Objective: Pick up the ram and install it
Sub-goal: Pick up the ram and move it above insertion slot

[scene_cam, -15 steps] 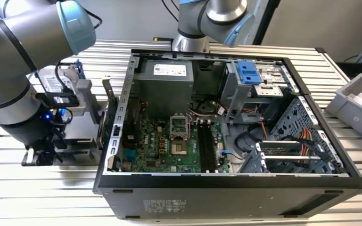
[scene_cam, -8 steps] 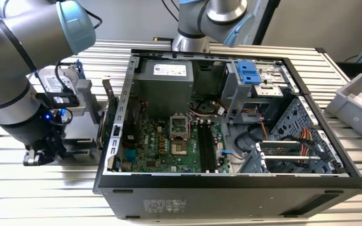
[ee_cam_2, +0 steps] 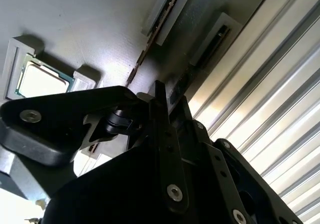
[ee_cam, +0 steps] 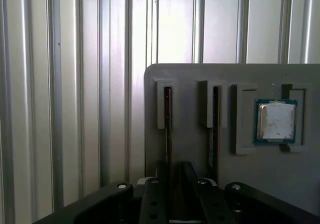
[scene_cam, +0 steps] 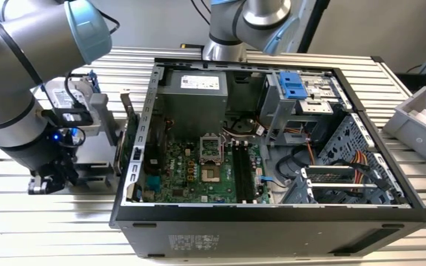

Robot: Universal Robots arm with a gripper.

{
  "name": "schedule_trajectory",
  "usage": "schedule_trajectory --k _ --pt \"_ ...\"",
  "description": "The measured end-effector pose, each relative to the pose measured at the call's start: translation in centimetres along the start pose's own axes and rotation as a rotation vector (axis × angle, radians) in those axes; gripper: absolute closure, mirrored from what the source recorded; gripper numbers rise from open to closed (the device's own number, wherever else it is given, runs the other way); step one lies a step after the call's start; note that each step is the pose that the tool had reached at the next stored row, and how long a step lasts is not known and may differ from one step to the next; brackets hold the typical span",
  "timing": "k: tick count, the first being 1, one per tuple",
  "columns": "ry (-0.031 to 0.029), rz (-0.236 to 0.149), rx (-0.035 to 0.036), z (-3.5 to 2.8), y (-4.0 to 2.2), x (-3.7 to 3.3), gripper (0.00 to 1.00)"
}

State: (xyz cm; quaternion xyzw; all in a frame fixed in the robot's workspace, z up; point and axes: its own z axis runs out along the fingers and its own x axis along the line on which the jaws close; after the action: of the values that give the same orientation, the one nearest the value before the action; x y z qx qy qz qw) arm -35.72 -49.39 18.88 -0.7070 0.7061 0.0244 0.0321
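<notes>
The ram point(ee_cam: 168, 119) stands on edge in a slot of a grey holder tray point(ee_cam: 200, 76), and I see it as a thin stick point(ee_cam_2: 157, 26) in both wrist views. My gripper point(ee_cam: 175, 166) is down at the tray with its black fingers either side of this stick's near end, open with a small gap point(ee_cam_2: 170, 96). In the exterior view the gripper point(scene_cam: 46, 183) hangs low at that view's left, outside the open computer case point(scene_cam: 272, 213). The black motherboard slots point(scene_cam: 243, 166) lie inside the case.
A second stick point(ee_cam: 215, 119) stands in the neighbouring slot and a processor chip point(ee_cam: 275, 121) lies in a pocket of the same tray. The tray rests on a ribbed metal table point(ee_cam: 75, 84). Another arm's base point(scene_cam: 232, 33) stands behind the case, with a grey bin point(scene_cam: 420, 119) at the right.
</notes>
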Motion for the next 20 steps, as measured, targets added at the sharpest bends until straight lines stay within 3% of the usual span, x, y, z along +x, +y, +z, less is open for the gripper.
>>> schedule_trajectory --k 7,20 --pt "0.0005 0.0 -0.0033 -0.25 0.0 0.05 0.0" --pt "0.0004 0.0 -0.0032 -0.25 0.0 0.27 0.0"
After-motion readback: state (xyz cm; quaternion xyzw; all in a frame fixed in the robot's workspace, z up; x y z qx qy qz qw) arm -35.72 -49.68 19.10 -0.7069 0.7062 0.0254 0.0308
